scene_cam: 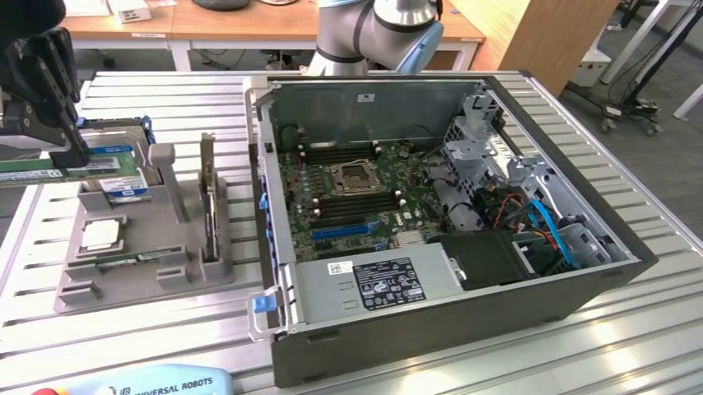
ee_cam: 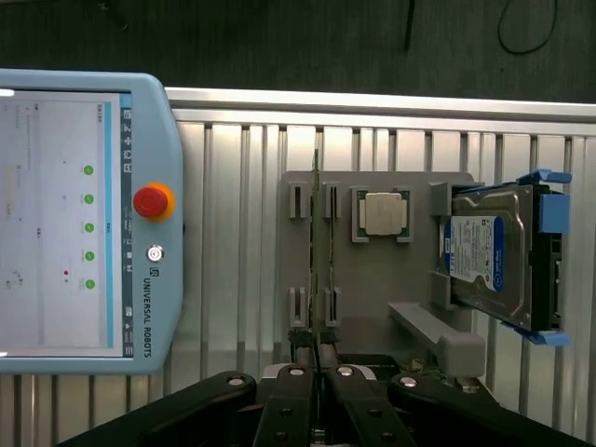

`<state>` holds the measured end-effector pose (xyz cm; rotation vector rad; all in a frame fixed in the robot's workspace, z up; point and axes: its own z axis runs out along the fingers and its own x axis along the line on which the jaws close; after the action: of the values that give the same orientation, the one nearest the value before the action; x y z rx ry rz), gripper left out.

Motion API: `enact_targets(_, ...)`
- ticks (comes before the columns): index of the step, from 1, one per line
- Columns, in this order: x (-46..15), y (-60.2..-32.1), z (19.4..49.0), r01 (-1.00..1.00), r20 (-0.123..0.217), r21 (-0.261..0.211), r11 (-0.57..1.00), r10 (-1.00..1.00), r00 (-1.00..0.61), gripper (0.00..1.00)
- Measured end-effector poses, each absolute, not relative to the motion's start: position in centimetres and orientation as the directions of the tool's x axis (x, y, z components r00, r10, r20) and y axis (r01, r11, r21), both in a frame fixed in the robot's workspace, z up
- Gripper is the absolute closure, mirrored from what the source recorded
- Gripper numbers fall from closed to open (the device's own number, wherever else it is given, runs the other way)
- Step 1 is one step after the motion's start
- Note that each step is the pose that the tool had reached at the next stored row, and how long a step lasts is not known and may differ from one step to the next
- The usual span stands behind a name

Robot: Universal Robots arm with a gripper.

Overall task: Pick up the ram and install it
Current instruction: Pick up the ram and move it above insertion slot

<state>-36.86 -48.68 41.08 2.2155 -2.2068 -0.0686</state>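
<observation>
Hand (ee_cam: pixel 317 358) clamps ram (scene_cam: pixel 110 162) over grey fixture (ee_cam: pixel 372 298).

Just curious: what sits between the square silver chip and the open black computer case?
A thin dark board standing on edge in the grey plastic holder, seen in the exterior view.

Two rams (scene_cam: pixel 33 174), one processor (ee_cam: pixel 383 213), one hard drive (ee_cam: pixel 489 256), one computer case (scene_cam: pixel 439 322).

Ram (scene_cam: pixel 107 161) between tight jaws, above grey fixture (scene_cam: pixel 148 267).
</observation>
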Motion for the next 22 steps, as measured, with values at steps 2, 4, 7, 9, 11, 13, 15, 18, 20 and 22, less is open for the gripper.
enact_targets(2, -36.9, -48.7, 41.1, -0.999, -0.021, 0.041, -0.004, -1.000, 0.004, 0.89)
enact_targets(4, -36.9, -48.7, 41.1, -0.999, -0.021, 0.041, -0.004, -1.000, 0.004, 0.89)
enact_targets(7, -36.9, -48.7, 41.1, -0.999, -0.021, 0.041, -0.004, -1.000, 0.004, 0.89)
enact_targets(9, -36.7, -48.7, 41.1, -0.999, -0.021, 0.041, -0.004, -1.000, 0.004, 0.89)
enact_targets(11, -36.4, -48.7, 41.1, -0.999, -0.021, 0.041, -0.004, -1.000, 0.003, 0.89)
enact_targets(13, -36.0, -48.7, 41.1, -0.999, -0.021, 0.041, -0.004, -1.000, 0.003, 0.89)
enact_targets(15, -35.6, -48.7, 41.1, -0.999, -0.021, 0.041, -0.004, -1.000, 0.003, 0.89)
enact_targets(18, -34.8, -48.7, 41.1, -0.999, -0.021, 0.041, -0.004, -1.000, 0.004, 0.89)
enact_targets(20, -34.2, -48.7, 41.1, -0.999, -0.021, 0.041, -0.004, -1.000, 0.004, 0.89)
enact_targets(22, -33.6, -48.7, 41.1, -0.999, -0.021, 0.041, -0.004, -1.000, 0.004, 0.89)
